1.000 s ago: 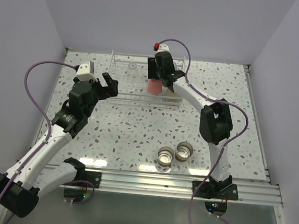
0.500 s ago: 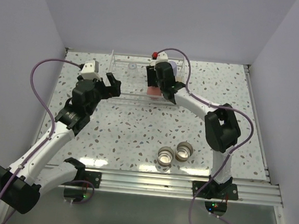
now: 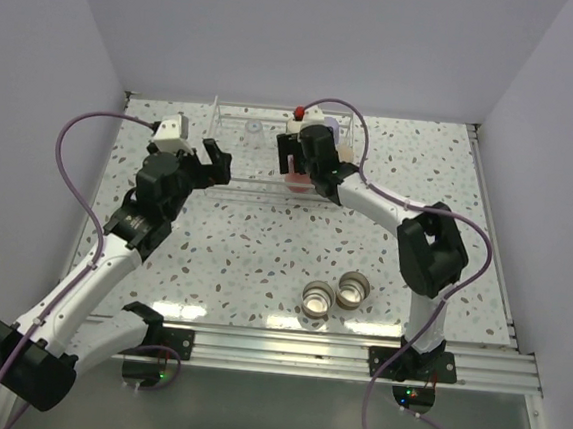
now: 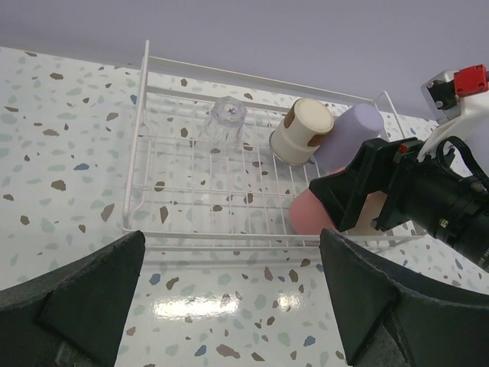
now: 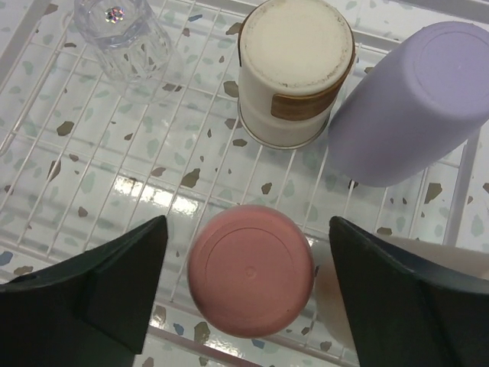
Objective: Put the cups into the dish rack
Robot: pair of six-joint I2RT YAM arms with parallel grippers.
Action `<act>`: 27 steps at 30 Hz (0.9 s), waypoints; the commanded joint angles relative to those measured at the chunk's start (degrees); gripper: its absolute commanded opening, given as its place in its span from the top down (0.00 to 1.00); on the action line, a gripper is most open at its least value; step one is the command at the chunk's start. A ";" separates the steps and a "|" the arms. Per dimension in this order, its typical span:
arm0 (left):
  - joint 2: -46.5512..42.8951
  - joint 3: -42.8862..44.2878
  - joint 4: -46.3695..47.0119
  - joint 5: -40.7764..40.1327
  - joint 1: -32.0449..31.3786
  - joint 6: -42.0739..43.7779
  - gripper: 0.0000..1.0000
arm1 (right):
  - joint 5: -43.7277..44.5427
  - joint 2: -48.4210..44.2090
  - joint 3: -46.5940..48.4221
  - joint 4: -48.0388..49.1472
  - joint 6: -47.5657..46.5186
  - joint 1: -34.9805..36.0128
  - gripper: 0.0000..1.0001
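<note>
The right gripper [image 5: 246,229] hangs over the rack [image 4: 137,153] with its fingers spread to either side of the pink cup [image 5: 250,269]. There is a gap on both sides, so nothing is pinched. That cup stands bottom-up on the wires, close to the near rail. Behind it are the clear cup [image 5: 122,34], the tan-based cup [image 5: 294,73], also bottom-up, and the lavender cup [image 5: 405,107], which stands bottom-up beside the tan-based one. A pale shape just beside the pink cup, mostly behind the right finger, is probably the beige cup [image 5: 336,306], though I cannot be sure. The left gripper [image 3: 211,160] hovers near the rack's near-left corner, wide open and empty. Two steel-rimmed cups [image 3: 335,295] wait just beside each other on the table [image 3: 263,253], near the right arm's base.

The main risk is in the withdrawal. The gaps beside the pink cup are narrow, so a lift that is not straight could let a finger catch it and topple it over the rail, or push it into the pale one. The lavender cup looks settled, but a knock to the light rack might tip it. The two arms are also working close together at the rack, so a swing by either could clip the other or shove the rack. Later, grasping one table cup may knock its neighbour.
</note>
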 commanded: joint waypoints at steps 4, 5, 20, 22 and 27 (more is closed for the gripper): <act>-1.37 0.28 -0.91 2.51 0.00 0.87 0.00 | -2.62 -6.47 2.69 -1.04 0.48 0.29 0.02; -1.63 0.36 -1.35 3.39 0.00 1.39 0.00 | -2.80 -7.61 3.22 -2.43 0.57 0.29 0.02; 6.00 -0.60 -17.62 35.04 -4.82 9.57 0.00 | -3.24 -26.06 3.76 -10.25 2.32 0.38 0.02; 10.31 0.01 -17.62 35.13 -10.00 9.05 0.02 | -2.72 -29.30 1.66 -11.84 4.77 -0.06 0.02; 21.28 4.39 -17.62 35.83 -19.32 7.73 0.04 | -3.85 -36.61 -3.80 -12.55 8.56 -1.38 0.02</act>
